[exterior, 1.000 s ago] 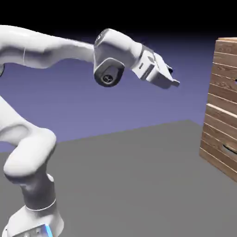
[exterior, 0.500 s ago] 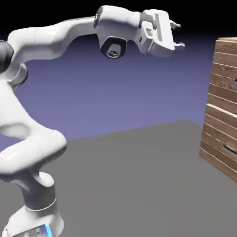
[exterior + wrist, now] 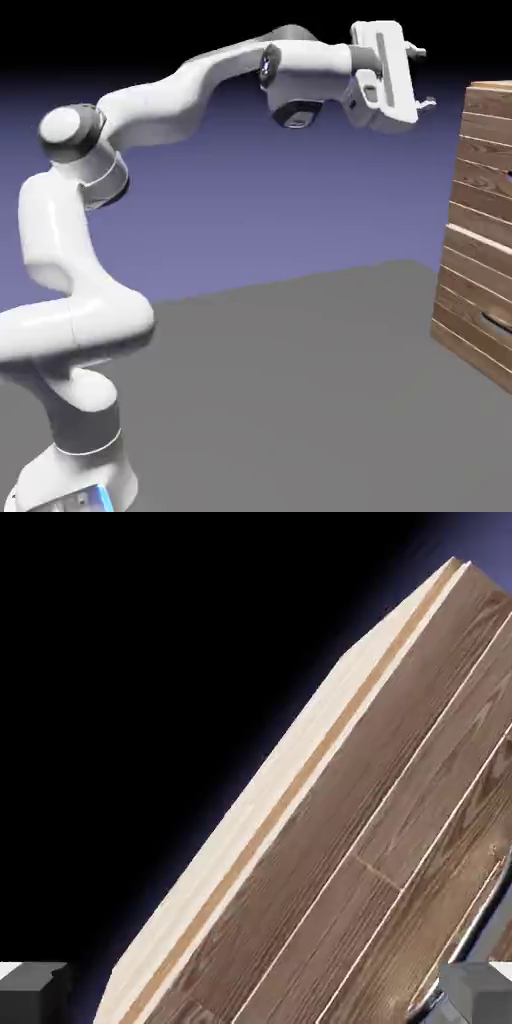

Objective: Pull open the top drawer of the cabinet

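Claw (image 3: 428,78): fingertips spread wide, nothing between them, well apart from the wood. Height: above the cabinet (image 3: 488,215) top, so I judge I should come down while reaching forward.

Handle (image 3: 484,920): slanted across my hand view, near one fingertip. Best to roll until my fingers straddle the bar, advance squarely, close, then draw straight back; a skewed approach could knock a finger on it.

Top drawer (image 3: 478,185): upper front of the cabinet, looks shut.

Views: my hand view shows the bar's curve and the pale top edge; the exterior view gives only a dark sliver of it, but shows my standoff and the lower handle (image 3: 495,325).
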You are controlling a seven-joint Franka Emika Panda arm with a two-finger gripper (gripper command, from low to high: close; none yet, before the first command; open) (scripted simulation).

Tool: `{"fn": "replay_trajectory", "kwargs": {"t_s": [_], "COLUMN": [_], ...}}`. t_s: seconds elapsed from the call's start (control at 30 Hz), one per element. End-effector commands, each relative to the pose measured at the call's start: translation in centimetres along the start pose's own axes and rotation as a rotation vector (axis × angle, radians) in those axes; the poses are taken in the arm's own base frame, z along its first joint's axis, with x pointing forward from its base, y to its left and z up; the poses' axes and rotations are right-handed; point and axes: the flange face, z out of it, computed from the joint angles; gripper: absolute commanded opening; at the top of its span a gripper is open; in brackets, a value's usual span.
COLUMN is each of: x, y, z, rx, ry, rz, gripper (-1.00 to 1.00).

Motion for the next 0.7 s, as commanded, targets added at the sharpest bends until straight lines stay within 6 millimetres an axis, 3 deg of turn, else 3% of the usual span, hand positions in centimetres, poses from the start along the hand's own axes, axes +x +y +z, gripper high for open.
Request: {"fn": "replay_trajectory", "kwargs": {"t_s": [0.0,0.27,0.57,0.67], "x": [0.1,3.0,10.1,9.8], "y": [0.6,6.9,15.3,15.0], "z": [1.1,10.0,18.8,20.0], "rx": [0.001,-0.005,0.005,0.007], "ry": [-0.009,-0.081,-0.141,-0.142], "rz": [0.024,0.246,0.572,0.570], "gripper": [0.00,0.00,0.00,0.00]}}
